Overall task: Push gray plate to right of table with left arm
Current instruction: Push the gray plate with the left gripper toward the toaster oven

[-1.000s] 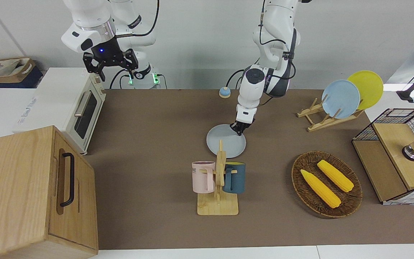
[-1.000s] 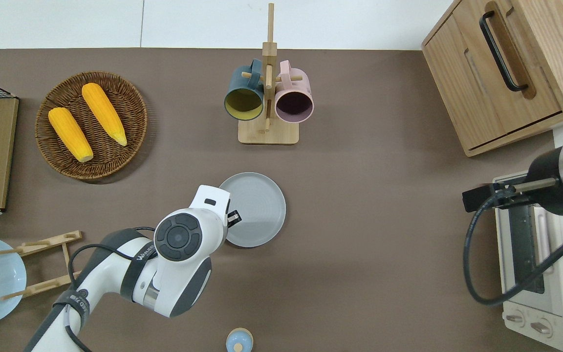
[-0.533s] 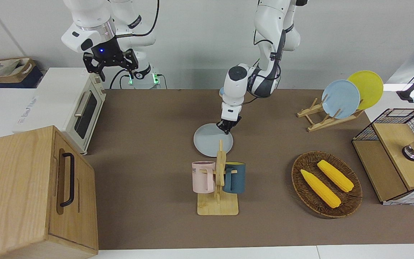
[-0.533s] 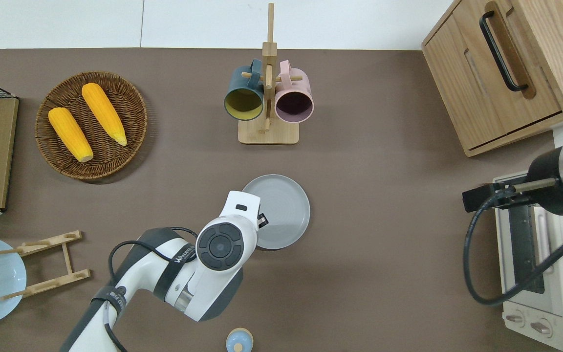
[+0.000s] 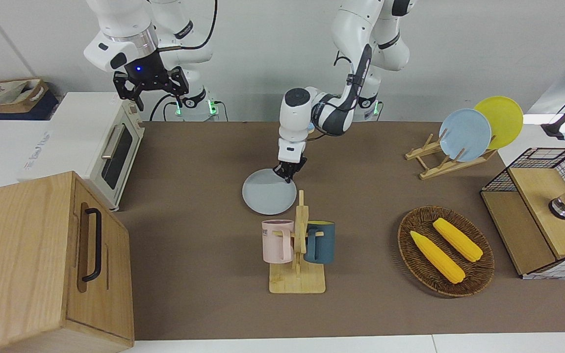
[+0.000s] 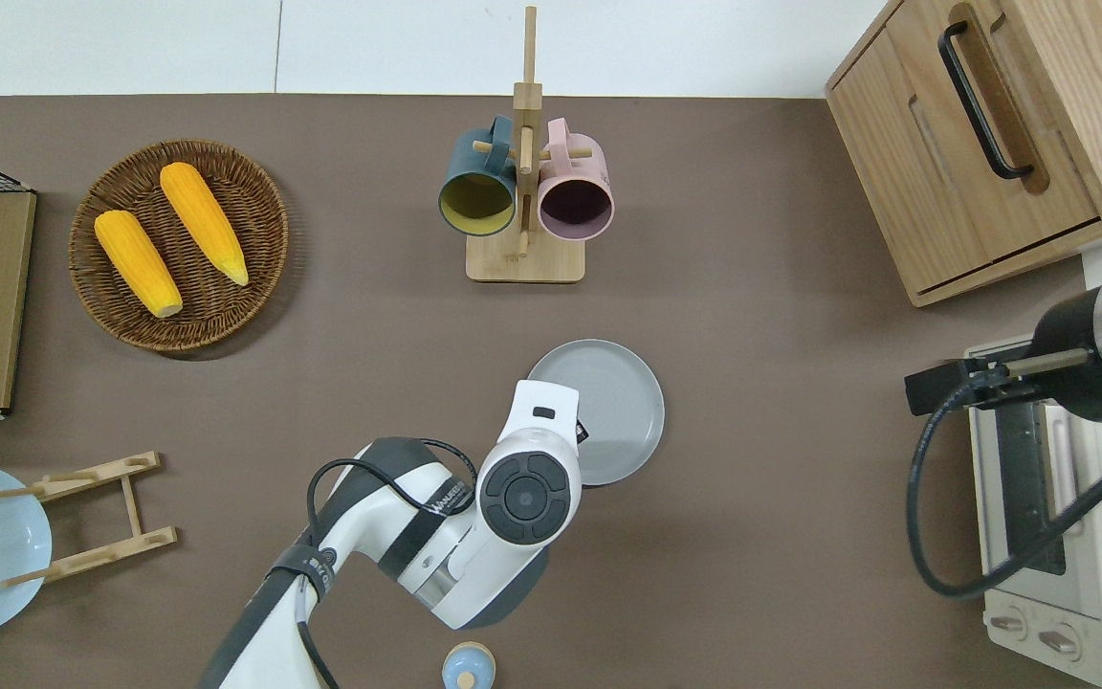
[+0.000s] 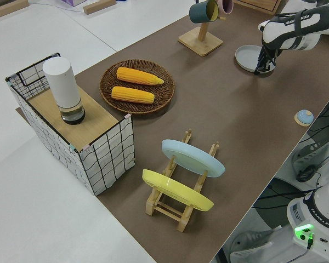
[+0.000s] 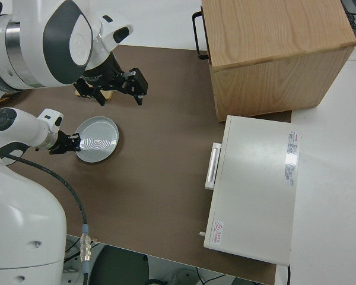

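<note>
The gray plate (image 5: 269,197) (image 6: 613,402) lies flat on the brown table (image 5: 189,255), a little nearer to the robots than the mug rack. My left gripper (image 5: 287,176) (image 8: 73,144) is down at table height, shut on the gray plate's rim. Its tips grip the plate's rim on the edge toward the left arm's end of the table. In the overhead view the white wrist hides most of the gripper and part of the plate. In the left side view the left gripper (image 7: 261,69) touches the plate (image 7: 247,56). The right gripper (image 5: 154,95) is parked, open.
A wooden mug rack (image 5: 297,255) holds a pink and a teal mug. A toaster oven (image 5: 111,147) and a wooden cabinet (image 5: 42,264) stand at the right arm's end. A wicker basket (image 5: 483,267) with corn, a plate rack (image 5: 439,162) and a small blue bell (image 6: 468,665) are also here.
The left gripper has slid along the table toward the right arm's end. It pushed the gray plate about one plate's width that way. The right arm has not moved.
</note>
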`<act>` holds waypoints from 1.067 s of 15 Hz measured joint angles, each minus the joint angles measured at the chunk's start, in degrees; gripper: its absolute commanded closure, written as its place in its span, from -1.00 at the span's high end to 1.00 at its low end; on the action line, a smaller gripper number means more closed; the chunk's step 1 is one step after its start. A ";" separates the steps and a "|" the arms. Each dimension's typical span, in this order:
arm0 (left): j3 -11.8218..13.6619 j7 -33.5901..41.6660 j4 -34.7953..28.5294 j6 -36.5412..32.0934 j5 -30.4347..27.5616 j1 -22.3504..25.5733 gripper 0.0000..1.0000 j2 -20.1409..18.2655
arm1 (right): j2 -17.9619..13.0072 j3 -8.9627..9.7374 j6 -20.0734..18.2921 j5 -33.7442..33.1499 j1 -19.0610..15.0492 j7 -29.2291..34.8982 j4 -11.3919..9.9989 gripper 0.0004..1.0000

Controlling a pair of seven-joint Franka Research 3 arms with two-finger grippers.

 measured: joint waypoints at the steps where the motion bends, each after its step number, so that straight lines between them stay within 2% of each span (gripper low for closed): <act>1: -0.01 -0.96 0.85 -0.13 0.04 -0.69 -1.00 0.61 | 0.00 0.00 0.00 0.00 0.00 0.00 0.00 0.97; 9: 0.00 -5.16 6.47 -0.99 0.23 -5.22 -1.00 4.52 | 0.00 0.00 0.00 0.00 0.00 0.00 0.00 0.97; 10: 0.02 -5.24 6.73 -1.05 0.23 -5.39 -0.82 4.68 | 0.00 0.00 0.00 0.00 0.00 0.00 0.00 0.97; 11: 0.03 -5.28 6.90 -1.11 0.23 -5.49 -0.05 4.79 | 0.00 0.00 0.00 0.00 0.00 0.00 0.00 0.97; 13: 0.03 -5.28 6.99 -1.26 0.23 -5.57 0.55 4.99 | 0.00 0.00 0.00 0.00 0.00 0.00 0.00 0.97; 14: 0.03 -5.28 7.11 -1.47 0.23 -5.57 0.72 5.00 | 0.00 0.00 0.00 0.00 0.00 0.00 0.00 0.97; 15: -0.01 -5.28 7.17 -1.82 0.23 -5.62 0.96 5.13 | 0.00 0.00 0.00 0.00 0.00 0.00 0.00 0.97; 16: -0.03 -5.28 7.31 -2.20 0.23 -5.68 0.98 5.27 | 0.00 0.00 0.00 0.00 0.00 0.00 0.00 0.97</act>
